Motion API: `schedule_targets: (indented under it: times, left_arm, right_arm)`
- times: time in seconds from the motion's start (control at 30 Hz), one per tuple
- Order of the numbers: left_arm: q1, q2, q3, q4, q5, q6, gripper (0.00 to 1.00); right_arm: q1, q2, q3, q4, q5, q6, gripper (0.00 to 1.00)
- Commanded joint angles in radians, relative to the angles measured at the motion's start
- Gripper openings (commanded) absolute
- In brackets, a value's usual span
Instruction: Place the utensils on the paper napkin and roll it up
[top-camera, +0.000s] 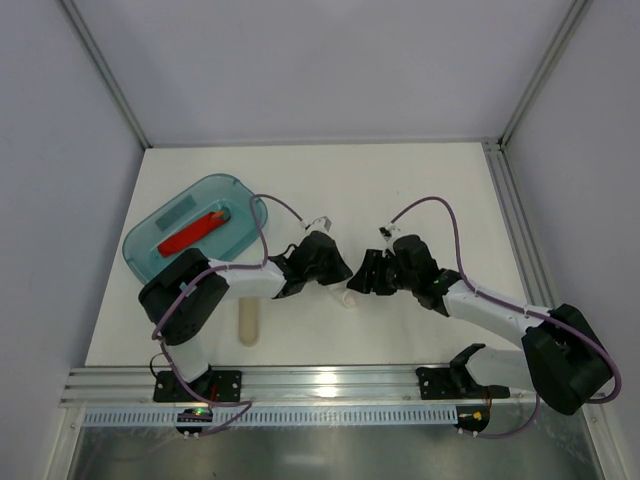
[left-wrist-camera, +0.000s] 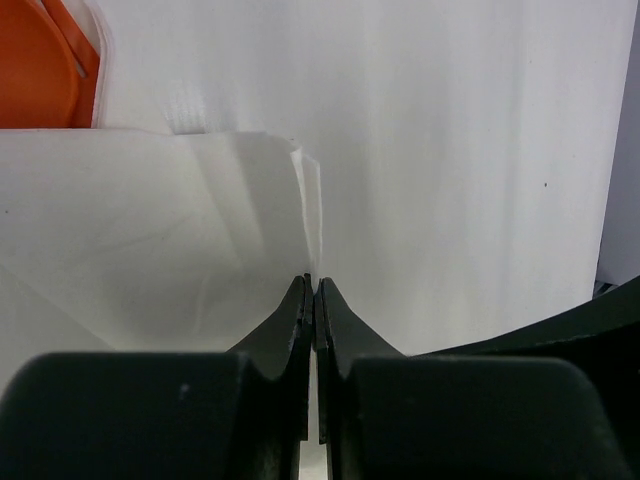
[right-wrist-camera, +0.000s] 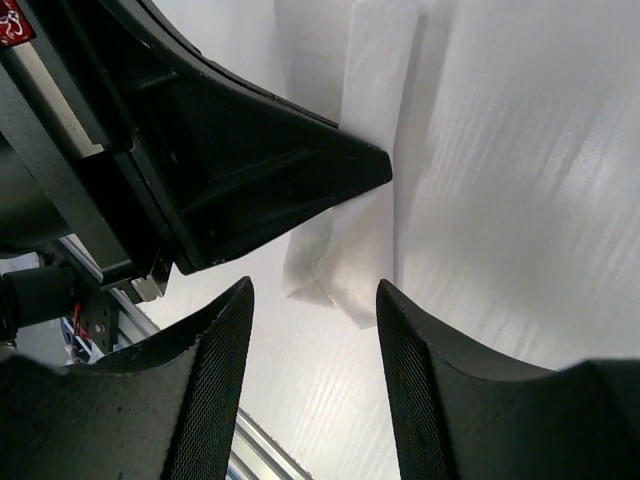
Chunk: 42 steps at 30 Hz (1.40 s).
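on the worktop (top-camera: 400, 200) we saw left hand (left-wrist-camera: 311, 284) pinching the paper napkin (left-wrist-camera: 150, 230), right hand (right-wrist-camera: 313, 292) wide; tugging might tear it.

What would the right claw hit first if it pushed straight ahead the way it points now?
Probably the thin white paper napkin, whose folded corner lies just ahead of the open right claw. The black left claw pinching it sits close behind, though depth is unclear.

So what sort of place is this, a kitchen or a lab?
Most likely a robotics lab test cell: left arm and right arm bolted to a metal rail, a white table boxed in by grey panels, and a teal tray.
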Motion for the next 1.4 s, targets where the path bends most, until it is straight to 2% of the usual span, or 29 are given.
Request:
schedule_targets:
  times: [0.0, 0.27, 0.47, 0.63, 1.0, 1.27, 1.37]
  left_arm:
    - [0.001, 0.006, 0.038, 0.024, 0.007, -0.010, 0.04]
    - [0.004, 0.015, 0.043, 0.027, 0.021, -0.017, 0.06]
    - [0.006, 0.023, 0.047, 0.026, 0.021, -0.022, 0.06]
    - [0.006, 0.027, 0.050, 0.018, 0.021, -0.020, 0.06]
    - [0.004, 0.026, 0.049, 0.019, 0.019, -0.031, 0.06]
    - [0.004, 0.046, 0.070, 0.006, 0.015, -0.023, 0.07]
    - [0.004, 0.053, 0.078, 0.004, 0.012, -0.023, 0.06]
  right_arm:
    - [0.006, 0.000, 0.001, 0.074, -0.038, 0.004, 0.55]
    - [0.006, 0.095, 0.017, 0.132, -0.035, 0.010, 0.53]
    - [0.014, 0.147, 0.030, 0.146, -0.030, 0.007, 0.47]
    - [0.023, 0.149, -0.019, 0.236, -0.070, 0.049, 0.47]
    - [0.045, 0.175, -0.030, 0.281, -0.089, 0.092, 0.42]
    - [0.072, 0.195, -0.096, 0.348, -0.084, 0.181, 0.30]
    - [0.085, 0.195, -0.113, 0.353, -0.058, 0.196, 0.22]
